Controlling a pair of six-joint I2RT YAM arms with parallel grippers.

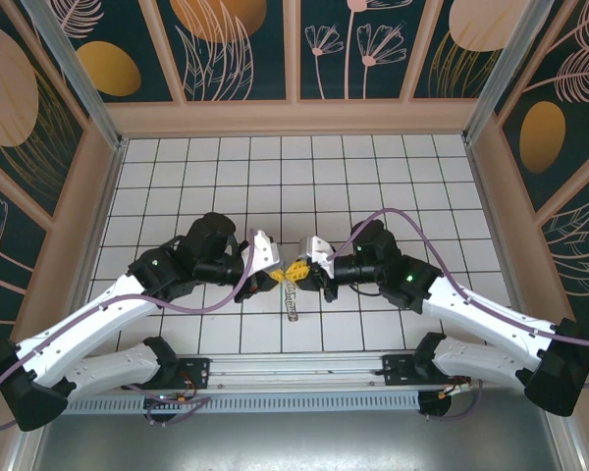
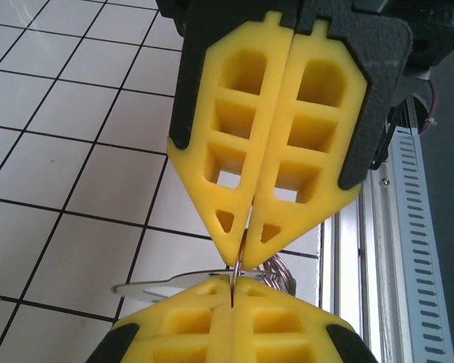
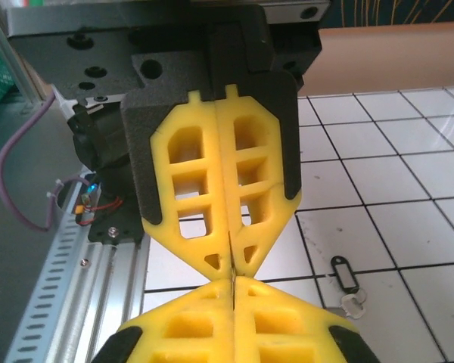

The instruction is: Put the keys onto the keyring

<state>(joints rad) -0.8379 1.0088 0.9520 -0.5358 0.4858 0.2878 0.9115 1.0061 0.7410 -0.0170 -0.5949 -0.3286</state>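
Pinching keyring (image 1: 292,302) tip-to-tip | left pincer (image 2: 233,281), right pincer (image 3: 233,281) both clamped on it | long axis near-to-far

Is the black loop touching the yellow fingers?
Apart. Right wrist view: white tile shows between the small black oval loop and the yellow plastic fingers.

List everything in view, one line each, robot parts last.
keyring: one, silver thin loop, hanging from the pinched gripper tips
keys: one set, black loop with pale key, on a tile by the grippers
table: one, white with black grid
walls: dark teal, floral, around the table
rail: one, grey metal, near edge
cables: two, purple, along the arms
arms: two, white and black, meeting mid-table
left gripper: yellow, shut on the keyring
right gripper: yellow, shut on the keyring, tip to tip with the left
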